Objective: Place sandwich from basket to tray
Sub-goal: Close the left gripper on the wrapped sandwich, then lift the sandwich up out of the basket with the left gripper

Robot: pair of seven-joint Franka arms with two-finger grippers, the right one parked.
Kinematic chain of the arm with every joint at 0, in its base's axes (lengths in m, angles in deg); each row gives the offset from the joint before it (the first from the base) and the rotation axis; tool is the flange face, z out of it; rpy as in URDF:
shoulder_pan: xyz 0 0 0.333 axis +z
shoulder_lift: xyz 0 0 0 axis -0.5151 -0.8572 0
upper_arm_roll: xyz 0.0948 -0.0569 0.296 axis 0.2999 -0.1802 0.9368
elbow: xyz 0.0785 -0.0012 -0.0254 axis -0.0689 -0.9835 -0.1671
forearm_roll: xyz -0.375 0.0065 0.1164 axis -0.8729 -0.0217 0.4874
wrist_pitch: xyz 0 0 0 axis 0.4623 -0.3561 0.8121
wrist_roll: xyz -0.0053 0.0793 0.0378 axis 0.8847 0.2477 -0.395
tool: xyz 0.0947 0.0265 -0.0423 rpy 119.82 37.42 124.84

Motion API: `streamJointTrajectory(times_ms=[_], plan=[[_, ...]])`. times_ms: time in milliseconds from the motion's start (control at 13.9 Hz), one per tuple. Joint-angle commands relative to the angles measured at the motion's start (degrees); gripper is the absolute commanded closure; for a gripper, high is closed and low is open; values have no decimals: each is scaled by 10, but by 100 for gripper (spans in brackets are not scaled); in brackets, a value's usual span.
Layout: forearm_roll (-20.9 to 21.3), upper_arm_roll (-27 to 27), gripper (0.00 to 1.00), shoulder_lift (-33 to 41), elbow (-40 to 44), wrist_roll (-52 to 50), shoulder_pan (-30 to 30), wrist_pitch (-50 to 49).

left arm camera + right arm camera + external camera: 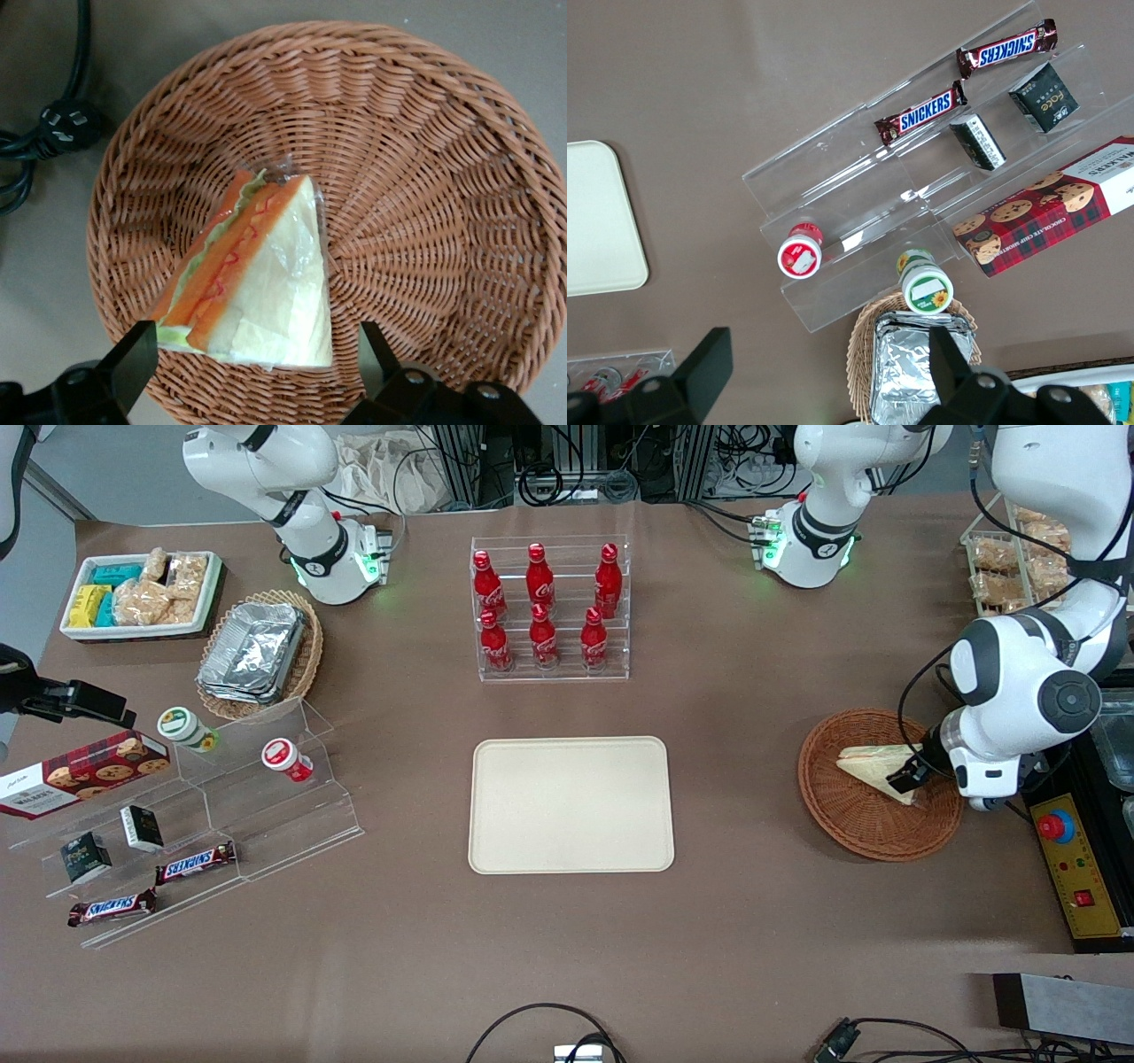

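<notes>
Wrapped sandwich (261, 283) lying flat in the round wicker basket (425, 142), toward the working arm's end of the surface (753, 797). The gripper (252, 359) hovers just above it, jaws spread wide to either side of the wedge's broad end, pinching nothing. The cream tray (570, 804), well apart at the middle of the surface, is bare. Likely risks: the slick clear wrap and soft bread may let the wedge slip or crush on closure; too deep a descent would drive the fingertips into the weave.

wrapped sandwich (266, 283) lying in round wicker basket (425, 159), open tool (252, 363) straddling its wide end
</notes>
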Motion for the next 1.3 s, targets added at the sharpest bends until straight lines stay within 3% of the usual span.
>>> streamJointTrajectory(times_ms=[0, 505, 938, 1010, 1082, 1155, 1227], plan=[[14, 1, 0, 0, 26, -42, 0, -9], [17, 2, 0, -15, 20, -61, 4, -39], [16, 2, 0, -66, 5, -83, 4, 40], [14, 2, 14, -70, 9, -87, 3, 40], [14, 1, 68, -69, 10, -101, 2, 41], [14, 1, 100, -66, 9, -112, 2, 40], [14, -1, 100, -66, 11, -119, -1, 40]])
